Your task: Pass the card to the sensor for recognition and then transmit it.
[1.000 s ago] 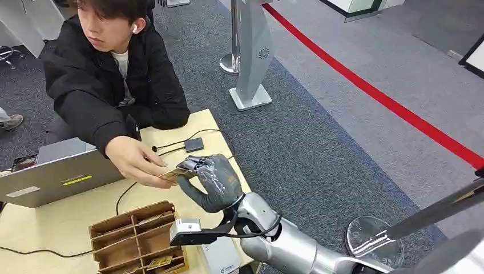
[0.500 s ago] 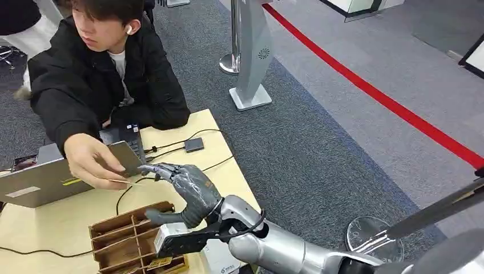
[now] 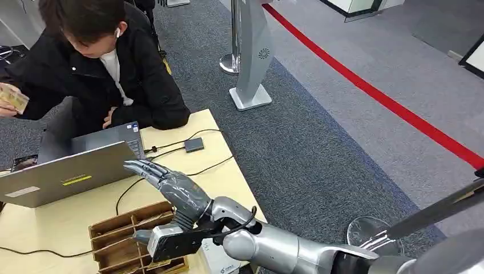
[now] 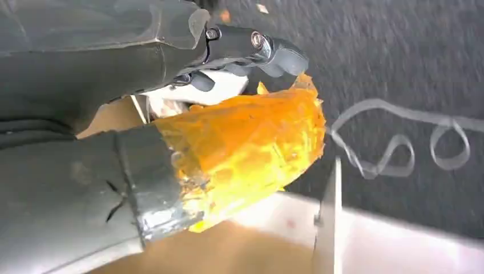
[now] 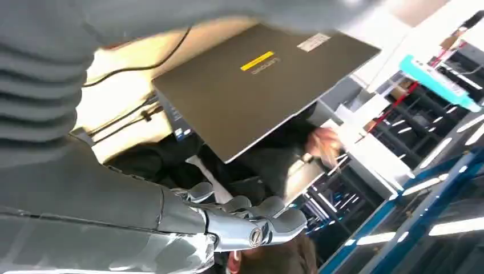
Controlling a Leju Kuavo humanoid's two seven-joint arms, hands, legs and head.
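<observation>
Card [image 3: 13,98] in person's hand [image 3: 5,101]; right robot hand [image 3: 171,188] flat, fingers extended over table [image 3: 228,171].

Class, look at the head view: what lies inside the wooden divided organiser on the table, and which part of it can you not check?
The wooden organiser has yellowish cards in a near compartment; the far compartments look empty. The right hand, fingers spread, and its wrist camera cover part of the organiser's right side, so what lies behind them can't be checked.

The laptop [image 5: 268,85] lid in the upper middle of the right wrist view bears a yellow strip and beside it small brand lettering (seemingly "Lenovo", upside down and blurred); nothing else is legible.
</observation>
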